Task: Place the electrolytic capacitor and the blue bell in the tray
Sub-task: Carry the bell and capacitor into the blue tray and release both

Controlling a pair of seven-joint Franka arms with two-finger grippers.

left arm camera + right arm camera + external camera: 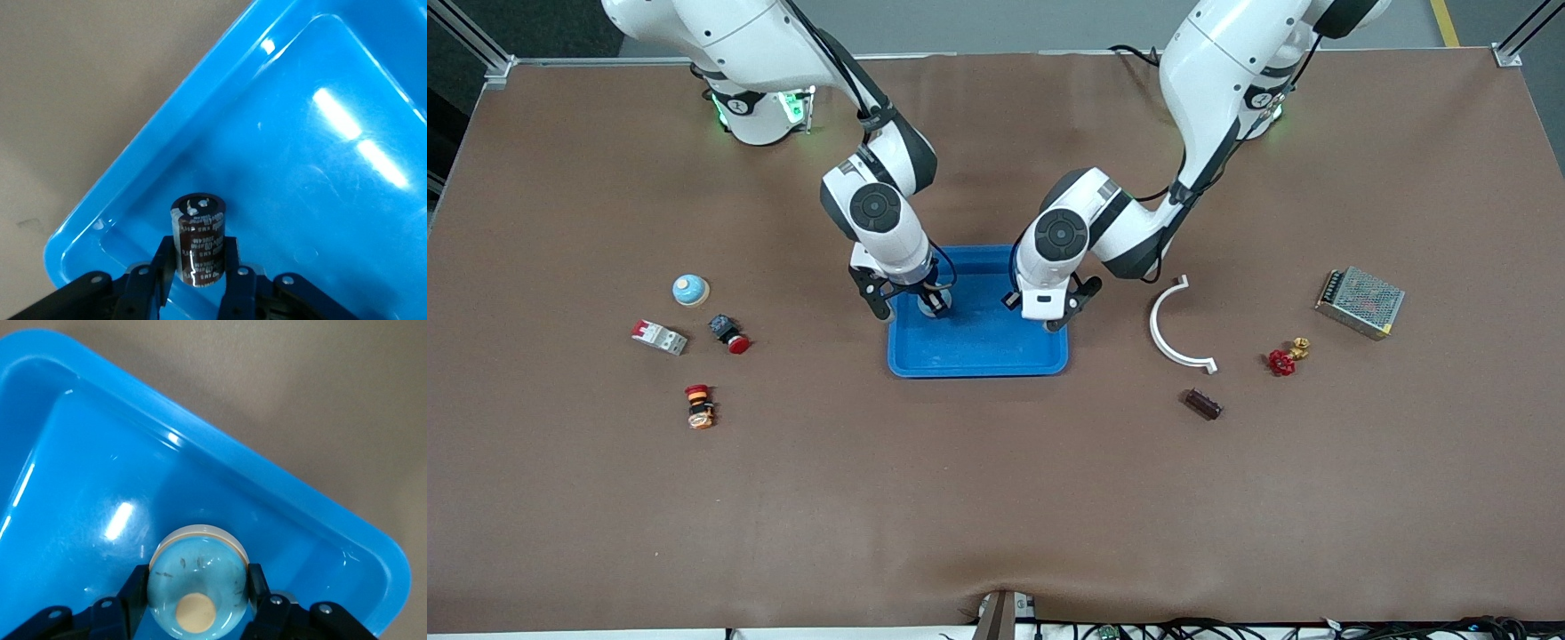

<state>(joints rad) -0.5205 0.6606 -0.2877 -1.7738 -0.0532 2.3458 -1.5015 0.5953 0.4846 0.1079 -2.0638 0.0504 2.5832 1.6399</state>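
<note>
Capacitor (199, 239) sat clamped between our left gripper's (199, 277) fingers, bell (198, 580) between our right gripper's (198, 600), both over tray (978, 360).

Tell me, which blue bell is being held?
The blue bell in the right gripper over the tray; the other bell sits on the table.

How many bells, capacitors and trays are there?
Bells: 2, the held bell in the right tool over the tray, and the loose bell
Capacitors: 2, the held capacitor in the left tool over the tray, and the loose capacitor
Trays: 1
Total: 5
</note>
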